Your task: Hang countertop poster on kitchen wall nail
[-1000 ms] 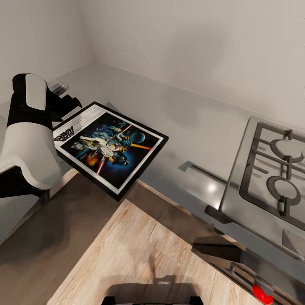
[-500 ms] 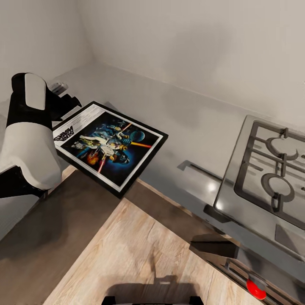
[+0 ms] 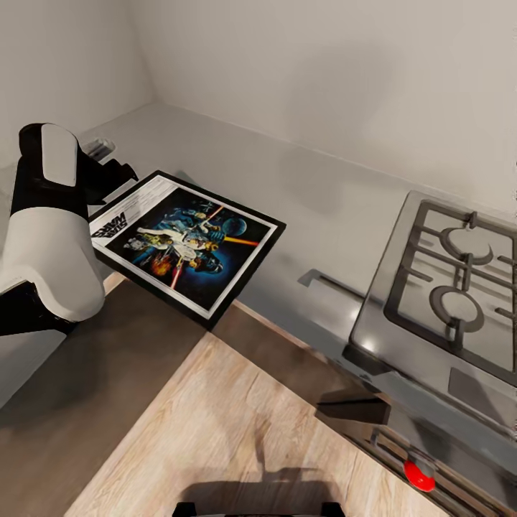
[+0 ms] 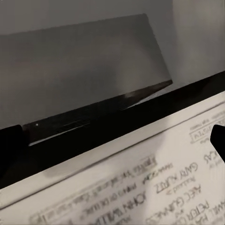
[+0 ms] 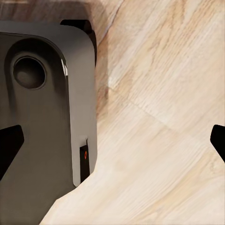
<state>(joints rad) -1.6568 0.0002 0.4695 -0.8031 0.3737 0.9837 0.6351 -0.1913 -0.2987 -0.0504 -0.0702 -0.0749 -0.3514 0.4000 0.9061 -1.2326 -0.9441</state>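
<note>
The poster (image 3: 187, 244), black-framed with blue-black space artwork, hangs nearly flat in the air over the front edge of the kitchen countertop (image 3: 287, 187) and the floor. My left gripper (image 3: 115, 174) has its fingers wide apart at its end with the white title strip, partly hidden behind my white forearm. In the left wrist view the poster's white border with small print (image 4: 140, 187) lies between the dark tips of the left gripper (image 4: 112, 145). My right gripper (image 5: 112, 140) stands open over the floor, holding nothing. The wall nails are out of view.
A steel gas hob (image 3: 445, 287) with black grates sits at the right of the worktop, with a red knob (image 3: 418, 475) on the front below it. Wooden floor (image 3: 237, 431) lies in front of the cabinets. Plain walls meet in the corner behind. My dark base (image 5: 42, 117) is beside the right gripper.
The whole picture has shifted, with the hob sliding left and up, so the camera has moved. The poster stays in my left gripper at about the same spot in the picture.
</note>
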